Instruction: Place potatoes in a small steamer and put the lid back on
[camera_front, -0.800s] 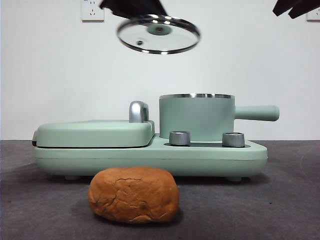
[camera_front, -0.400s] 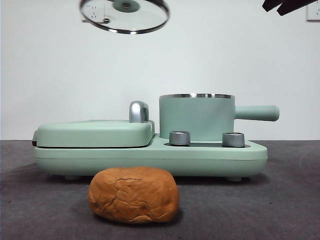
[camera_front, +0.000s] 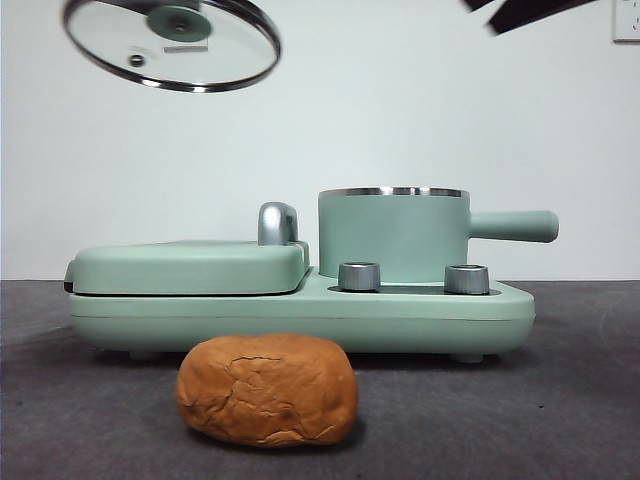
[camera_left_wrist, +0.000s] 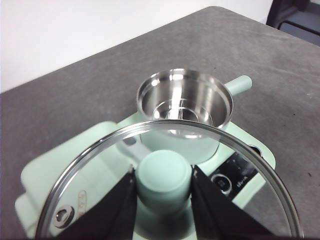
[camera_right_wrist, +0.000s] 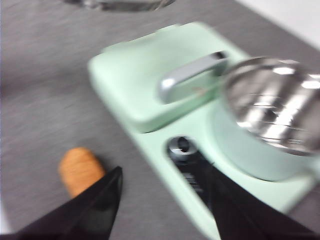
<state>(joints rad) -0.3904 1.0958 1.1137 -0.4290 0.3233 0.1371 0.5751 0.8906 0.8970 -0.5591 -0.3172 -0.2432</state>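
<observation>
In the front view the lid (camera_front: 171, 42) hangs tilted high in the air, well above the flat griddle cover (camera_front: 190, 266) and off to the side of the small steamer (camera_front: 393, 234), whose mouth stands uncovered; the bread roll (camera_front: 267, 389) lies on the dark table (camera_front: 560, 400) just in front of the appliance base (camera_front: 300, 315), untouched, and a dark gripper tip shows at the upper corner on the pot's side. In the left wrist view the left gripper (camera_left_wrist: 164, 187) has its jaws closed narrowly on the lid's mint-green knob (camera_left_wrist: 164, 175), the glass disc spreading around them, with the empty steel bowl of the steamer just beyond and below. The right wrist view is blurred: the right gripper (camera_right_wrist: 165, 192) shows its jaws spread wide and holding nothing, the bread roll below and near one jaw, the pot off past the other. The step in hand looks like clearing the lid away. Next, the right gripper probably needs to descend, straddle the bread roll across its narrower side and carry it into the pot.
</observation>
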